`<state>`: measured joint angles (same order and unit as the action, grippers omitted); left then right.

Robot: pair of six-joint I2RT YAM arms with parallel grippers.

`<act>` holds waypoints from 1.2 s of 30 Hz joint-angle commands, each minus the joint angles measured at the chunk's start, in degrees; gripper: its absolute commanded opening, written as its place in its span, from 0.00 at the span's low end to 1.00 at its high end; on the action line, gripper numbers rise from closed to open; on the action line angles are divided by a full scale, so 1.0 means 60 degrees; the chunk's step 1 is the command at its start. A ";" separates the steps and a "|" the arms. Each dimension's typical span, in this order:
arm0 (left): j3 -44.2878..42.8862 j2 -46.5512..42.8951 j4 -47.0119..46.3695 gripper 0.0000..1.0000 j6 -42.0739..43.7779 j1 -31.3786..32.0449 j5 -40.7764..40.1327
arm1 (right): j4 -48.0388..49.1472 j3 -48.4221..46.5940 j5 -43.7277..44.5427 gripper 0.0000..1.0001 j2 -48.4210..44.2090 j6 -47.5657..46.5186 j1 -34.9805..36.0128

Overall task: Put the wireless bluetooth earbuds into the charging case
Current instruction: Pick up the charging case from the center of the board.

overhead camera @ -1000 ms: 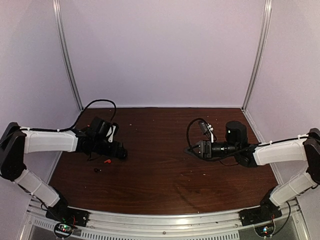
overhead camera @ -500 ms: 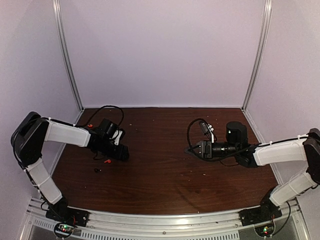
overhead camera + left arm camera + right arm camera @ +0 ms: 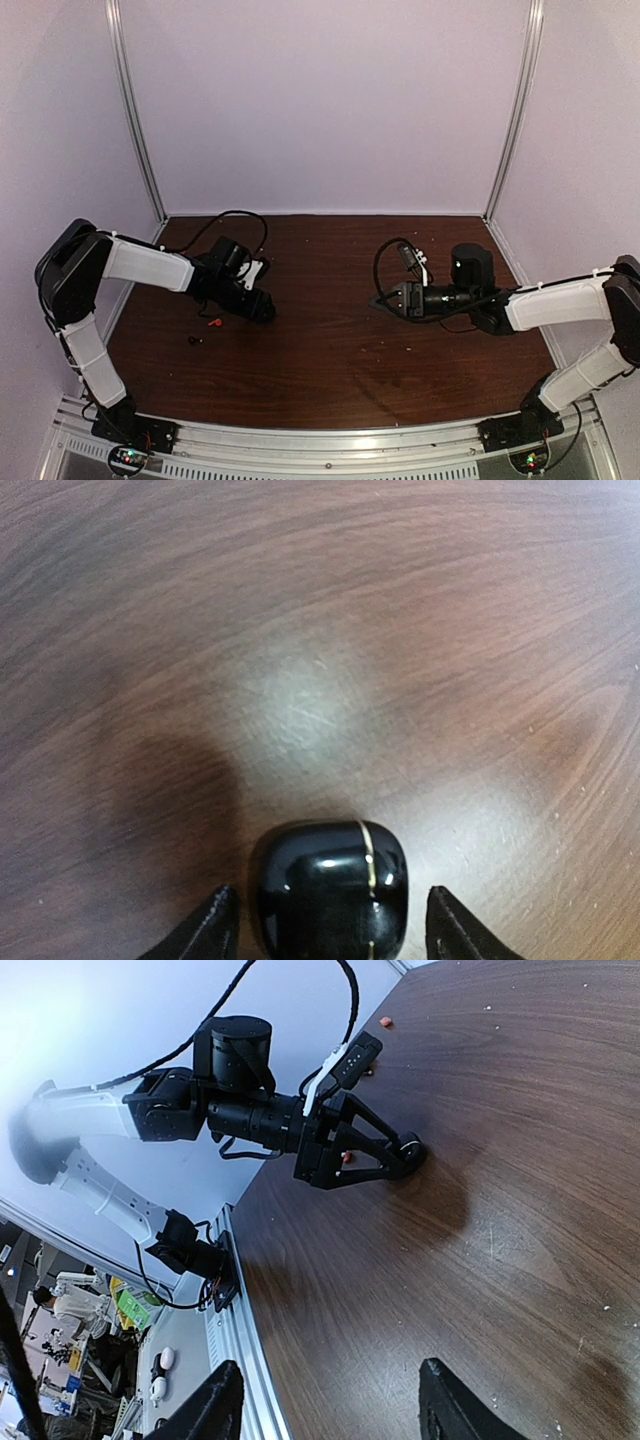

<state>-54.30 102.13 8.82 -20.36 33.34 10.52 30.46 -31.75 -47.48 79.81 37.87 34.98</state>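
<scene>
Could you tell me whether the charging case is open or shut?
Shut: the charging case shows one closed glossy black shell, only a thin gold seam.

The charging case [image 3: 333, 895] is a glossy black, rounded puck with 1 thin gold line across its top, at the bottom centre of the left wrist view. In the top view, the tiny red earbud [image 3: 212, 322] lies left of centre. The tiny black earbud [image 3: 193, 340] lies near it, lower left, not touching.

This is a robotics lab test cell: a dark wood-grain table [image 3: 330, 350] is boxed in by plain white panels [image 3: 320, 100] on aluminium posts [image 3: 135, 110]. The left arm [image 3: 140, 265] and right arm [image 3: 555, 300] are bolted to a metal rail [image 3: 330, 445] at 6 o'clock. Beyond the rail, at 8 o'clock in the right wrist view, lies a cluttered workroom [image 3: 90, 1310].
</scene>
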 commanded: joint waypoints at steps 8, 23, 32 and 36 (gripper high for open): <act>-0.0432 0.0547 0.0370 0.63 0.0535 0.0374 -0.0983 | 0.0137 0.0012 0.0215 0.68 -0.0226 -0.1047 -0.0093; -0.0615 0.0658 0.0986 0.36 0.1073 0.1185 -0.1568 | -0.0097 0.0747 0.2488 0.90 -0.2199 -0.3871 -0.0077; -0.0510 -0.1044 0.1569 0.25 0.1341 0.1209 0.3346 | 0.0926 0.1857 0.2706 0.90 -0.3530 -0.4754 0.0465; -0.0471 -0.1695 0.2069 0.24 0.1353 0.1347 0.4894 | 0.0838 0.1861 0.2802 0.89 -0.3780 -0.5197 0.1271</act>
<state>-57.43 96.49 18.63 -13.37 40.40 25.26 32.88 -20.95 -32.23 58.78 10.55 38.74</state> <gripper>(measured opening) 0.473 0.894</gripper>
